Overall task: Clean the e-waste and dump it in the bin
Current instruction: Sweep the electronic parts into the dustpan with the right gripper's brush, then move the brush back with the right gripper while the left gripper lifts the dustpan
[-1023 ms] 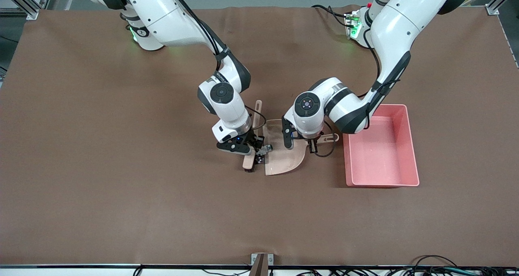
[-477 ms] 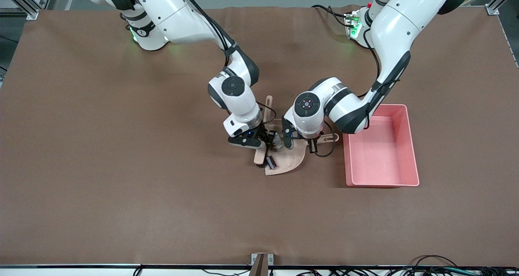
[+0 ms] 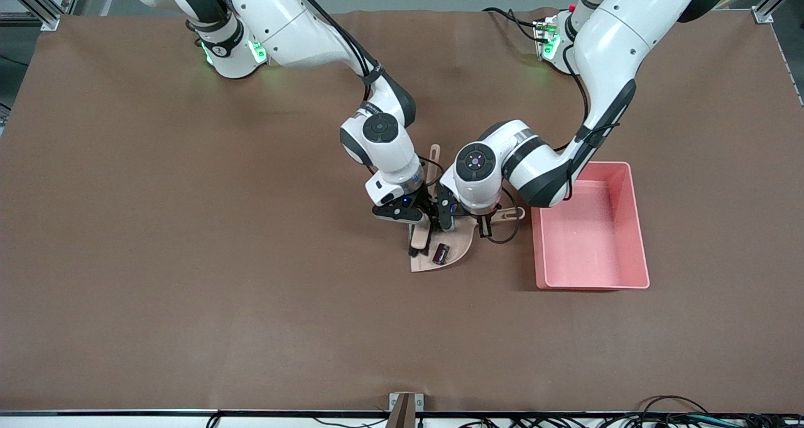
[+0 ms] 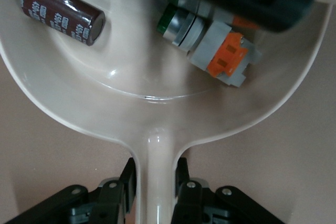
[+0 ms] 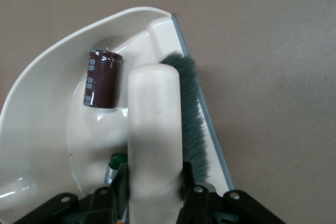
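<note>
The beige dustpan (image 3: 457,242) lies on the brown table beside the pink bin (image 3: 587,239), toward the right arm's end. My left gripper (image 3: 483,222) is shut on its handle (image 4: 156,177). My right gripper (image 3: 419,219) is shut on the beige brush (image 5: 155,129), whose dark bristles (image 5: 192,114) rest at the pan's open edge. Both e-waste pieces lie in the pan: a dark brown cylindrical part (image 3: 441,252), also in the wrist views (image 4: 62,11) (image 5: 102,78), and a grey part with orange and green bits (image 4: 210,40), half hidden under the brush (image 5: 116,162).
The bin's floor is bare. Black cables (image 3: 502,236) hang by the left wrist between the dustpan and the bin. Brown table mat (image 3: 251,290) lies all around.
My right gripper has swept the brush toward the left arm's end, over the pan's open edge. Both scraps have moved from that edge into the pan. The left gripper and pan have stayed put.
</note>
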